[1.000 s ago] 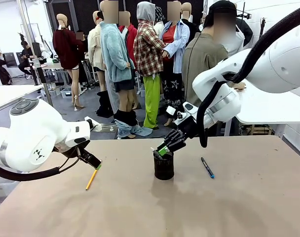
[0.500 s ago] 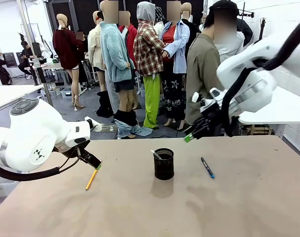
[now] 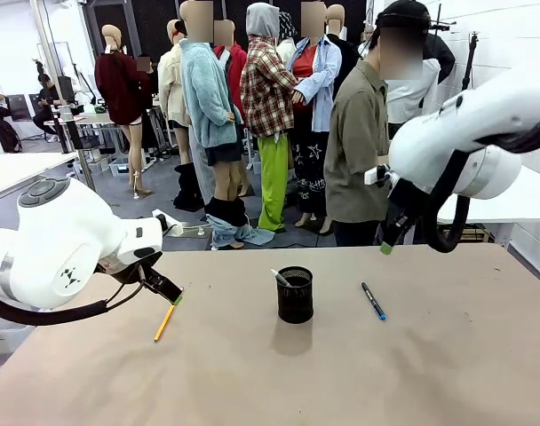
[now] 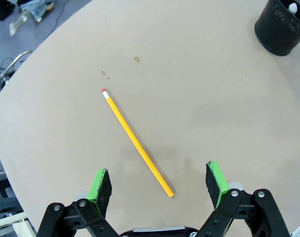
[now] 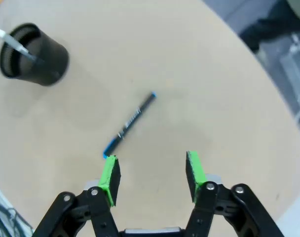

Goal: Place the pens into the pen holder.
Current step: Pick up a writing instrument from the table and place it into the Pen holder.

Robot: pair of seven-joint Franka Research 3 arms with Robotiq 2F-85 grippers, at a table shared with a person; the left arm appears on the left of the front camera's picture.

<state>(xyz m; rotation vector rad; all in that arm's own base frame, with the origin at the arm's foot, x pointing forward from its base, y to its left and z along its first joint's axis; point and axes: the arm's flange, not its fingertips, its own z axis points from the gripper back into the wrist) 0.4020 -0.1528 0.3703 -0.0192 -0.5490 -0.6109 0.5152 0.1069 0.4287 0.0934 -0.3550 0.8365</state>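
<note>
The black mesh pen holder [image 3: 295, 295] stands mid-table with a pale pen [image 3: 281, 277] leaning in it; the holder also shows in the left wrist view [image 4: 282, 27] and right wrist view [image 5: 32, 55]. A yellow pencil [image 3: 165, 321] lies on the table at the left, just below my open left gripper [image 3: 170, 293]; in the wrist view the pencil [image 4: 136, 142] lies slantwise ahead of the left gripper [image 4: 159, 182]. A dark pen with blue ends [image 3: 373, 301] lies right of the holder. My right gripper [image 3: 387, 243] hangs open above and behind it; the dark pen [image 5: 129, 124] lies just ahead of the right gripper [image 5: 150, 172].
A person in an olive shirt [image 3: 359, 133] stands at the table's far edge, behind my right arm. The brown table [image 3: 385, 373] stretches bare toward the front and right.
My right gripper has lifted away from the pen holder and swung right and back, now above the dark pen. The pale pen stays in the holder. The left arm has not moved.
</note>
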